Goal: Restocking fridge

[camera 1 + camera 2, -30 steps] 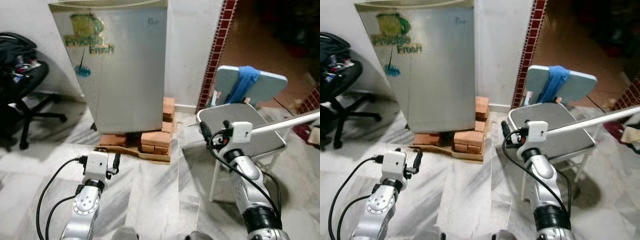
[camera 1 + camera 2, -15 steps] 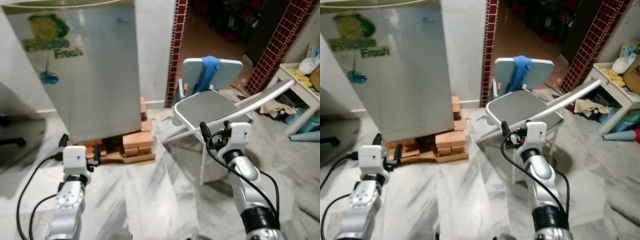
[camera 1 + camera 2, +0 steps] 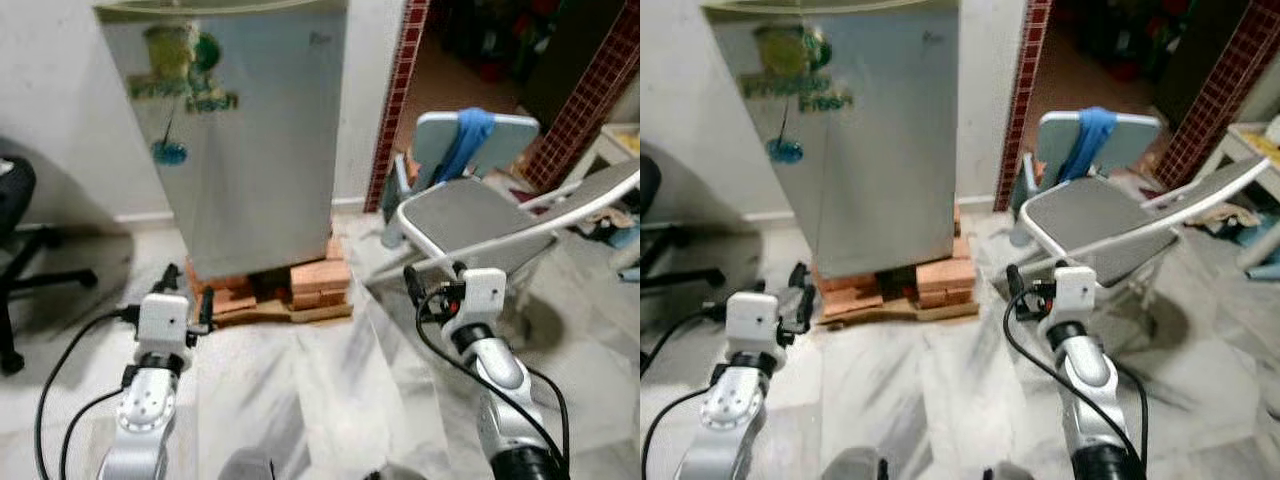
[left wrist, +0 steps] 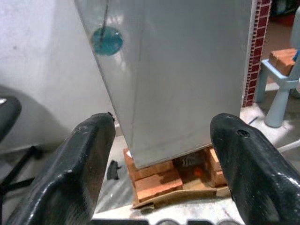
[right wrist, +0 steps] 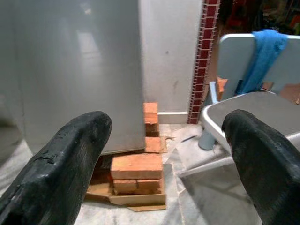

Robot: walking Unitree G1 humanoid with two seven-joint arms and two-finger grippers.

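view has swung back left, fridge (image 3: 250, 140) still left of centre; both claws (image 4: 161, 164) (image 5: 164, 159) spread, empty.

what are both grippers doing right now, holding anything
Left gripper: open, holding nothing, raised facing the fridge.
Right gripper: open, holding nothing, raised near the chair.

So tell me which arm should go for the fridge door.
Left, probably. The left gripper hangs open directly before the closed fridge, while the right gripper, also open, sits off beside the grey chair.
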